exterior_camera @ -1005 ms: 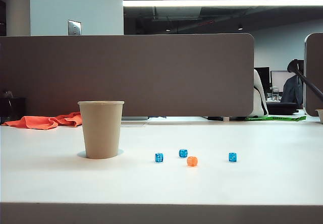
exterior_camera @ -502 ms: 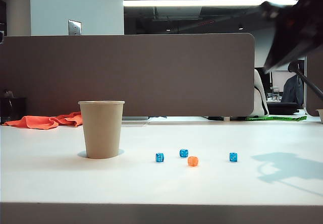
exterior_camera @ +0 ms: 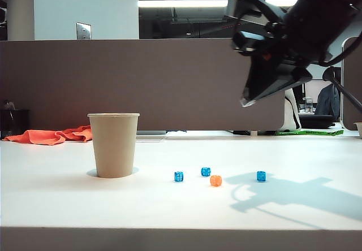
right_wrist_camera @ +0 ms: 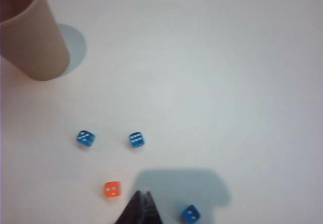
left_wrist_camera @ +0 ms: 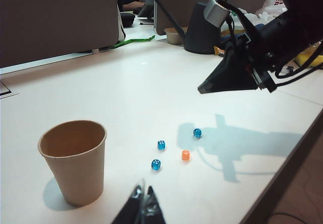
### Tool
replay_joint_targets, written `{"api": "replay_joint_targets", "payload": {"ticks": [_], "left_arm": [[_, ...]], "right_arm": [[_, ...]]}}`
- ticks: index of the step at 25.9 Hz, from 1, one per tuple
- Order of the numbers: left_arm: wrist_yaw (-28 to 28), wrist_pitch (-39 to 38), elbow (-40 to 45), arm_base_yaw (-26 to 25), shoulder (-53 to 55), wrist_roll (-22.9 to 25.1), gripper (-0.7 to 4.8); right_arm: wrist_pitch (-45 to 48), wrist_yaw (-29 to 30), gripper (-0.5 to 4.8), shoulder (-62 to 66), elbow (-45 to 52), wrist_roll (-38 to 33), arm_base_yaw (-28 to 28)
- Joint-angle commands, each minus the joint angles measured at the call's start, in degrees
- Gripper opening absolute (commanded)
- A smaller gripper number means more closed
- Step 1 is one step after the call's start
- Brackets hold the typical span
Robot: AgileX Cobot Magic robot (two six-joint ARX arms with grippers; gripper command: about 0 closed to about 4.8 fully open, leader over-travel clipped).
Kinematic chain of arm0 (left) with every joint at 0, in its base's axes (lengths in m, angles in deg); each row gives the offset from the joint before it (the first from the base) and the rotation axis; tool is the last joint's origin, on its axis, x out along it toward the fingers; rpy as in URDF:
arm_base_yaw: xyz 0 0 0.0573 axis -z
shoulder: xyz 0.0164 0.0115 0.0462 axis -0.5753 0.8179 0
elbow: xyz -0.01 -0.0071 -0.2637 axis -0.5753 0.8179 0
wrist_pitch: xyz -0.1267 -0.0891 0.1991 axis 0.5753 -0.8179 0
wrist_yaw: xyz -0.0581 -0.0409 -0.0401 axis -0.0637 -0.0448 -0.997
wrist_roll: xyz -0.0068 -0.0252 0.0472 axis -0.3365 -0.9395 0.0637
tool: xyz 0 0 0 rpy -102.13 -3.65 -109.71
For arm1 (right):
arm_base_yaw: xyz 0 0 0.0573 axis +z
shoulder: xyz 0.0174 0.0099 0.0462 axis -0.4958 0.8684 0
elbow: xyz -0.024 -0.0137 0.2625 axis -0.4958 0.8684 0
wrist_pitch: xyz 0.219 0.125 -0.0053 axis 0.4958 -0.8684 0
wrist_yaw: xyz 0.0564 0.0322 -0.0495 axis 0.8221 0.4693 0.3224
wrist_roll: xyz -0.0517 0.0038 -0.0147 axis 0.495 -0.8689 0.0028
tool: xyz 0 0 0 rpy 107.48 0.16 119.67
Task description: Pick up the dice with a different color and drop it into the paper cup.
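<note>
Orange die (exterior_camera: 215, 180) lying on white table (exterior_camera: 68, 206), lower centre of the exterior frame, loose among three blue dice: one just up and left (exterior_camera: 205, 172), one further left (exterior_camera: 179, 176), one to the right (exterior_camera: 261, 176). None touching it. Kraft paper cup (exterior_camera: 113, 145) upright at left centre, well apart from the dice, mouth open and seemingly empty in the left wrist view.

Right gripper (exterior_camera: 247, 99) hanging high at upper right of the exterior frame, above the table and clear of every die, fingers pressed together, nothing held. Left gripper (left_wrist_camera: 144, 203) seen only at the bottom edge of the left wrist frame, fingertips meeting, empty, on the near side of the cup.

Handling, judged: die very light, rigid, smooth, with rounded corners; likely to skid or squirt out under an off-centre pinch. Grip across two opposite flat faces, pads low and centred. Fingers to be spread before descent. Nearest blue die limits approach room on that side.

View differences:
- Exterior: gripper height above table; cup interior not visible.
- Left wrist: cup interior; right gripper and wrist beyond the dice.
- Right wrist: top-down layout; orange die (right_wrist_camera: 112, 189) just beside the closed fingertips (right_wrist_camera: 142, 209) in frame, white pips readable; height not judgeable.
</note>
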Motion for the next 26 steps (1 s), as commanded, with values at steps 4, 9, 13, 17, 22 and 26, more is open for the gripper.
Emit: {"api": "replay_joint_targets", "payload": {"ticks": [4, 9, 13, 17, 22, 26], "left_arm": [[-1.5, -0.4, -1.0, 0.0, 0.1, -1.6, -0.06], [-7.0, -4.4, -3.5, 0.0, 0.1, -5.7, -0.06], [-5.0, -11.5, -7.5, 0.0, 0.2, -6.4, -0.06], [-4.9, -15.0, -9.2, 0.0, 0.4, -6.5, -0.06], [-4.5, -15.4, -9.5, 0.0, 0.4, -6.0, -0.06], [-4.8, -16.3, -9.5, 0.0, 0.4, -2.5, -0.06]], "right_arm": [[0.4, -2.6, 0.00, 0.1, -0.2, -5.7, 2.7], [0.1, -2.6, 0.00, 1.9, -0.2, -10.1, 2.6], [0.0, -2.6, -0.01, 3.3, -0.2, -10.7, 2.6], [-5.6, -2.6, -0.01, 4.8, -3.7, -13.3, 2.6], [-12.2, -2.6, 0.00, 8.8, -10.5, -13.2, 2.8], [-17.2, -2.6, 0.00, 12.0, -15.1, -13.2, 3.5]]}}
